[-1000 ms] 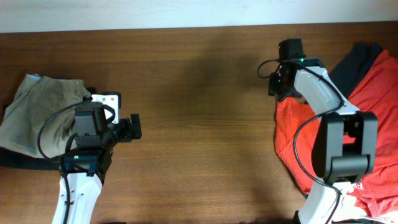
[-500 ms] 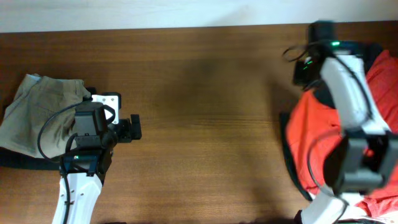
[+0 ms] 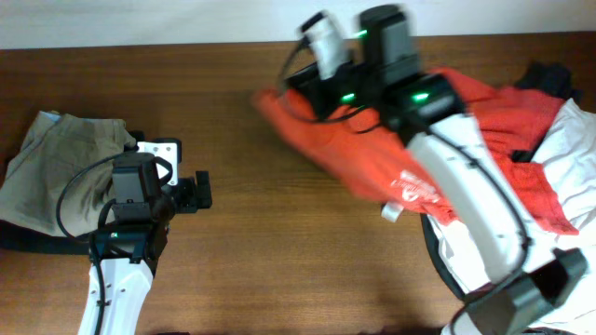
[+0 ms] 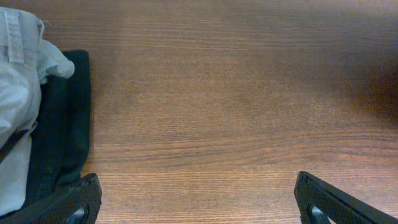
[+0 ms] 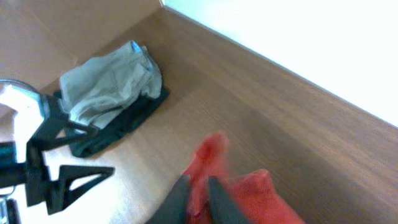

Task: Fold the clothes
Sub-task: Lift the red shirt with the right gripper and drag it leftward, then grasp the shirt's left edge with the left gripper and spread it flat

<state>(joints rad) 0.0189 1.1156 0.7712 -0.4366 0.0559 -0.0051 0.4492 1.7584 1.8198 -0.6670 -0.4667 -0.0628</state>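
The orange-red T-shirt (image 3: 372, 154) is stretched in the air across the back middle of the table, white print showing near its lower edge. My right gripper (image 3: 300, 98) is shut on the shirt's left end; in the right wrist view its fingers (image 5: 198, 190) pinch a blurred fold of the red cloth (image 5: 249, 196). The shirt's other end trails over the pile at the right. My left gripper (image 3: 202, 190) is open and empty at the left, its fingertips (image 4: 199, 202) wide apart over bare wood.
A beige khaki garment (image 3: 56, 172) lies at the far left on a black garment (image 4: 62, 130). A white shirt (image 3: 568, 158) and a black garment (image 3: 545, 79) lie at the right edge. The table (image 3: 279, 251) is brown wood.
My right arm swung from the far right to the back middle, pulling the red shirt off the pile and left across the table. The white shirt beneath is now uncovered. The left arm has not moved.
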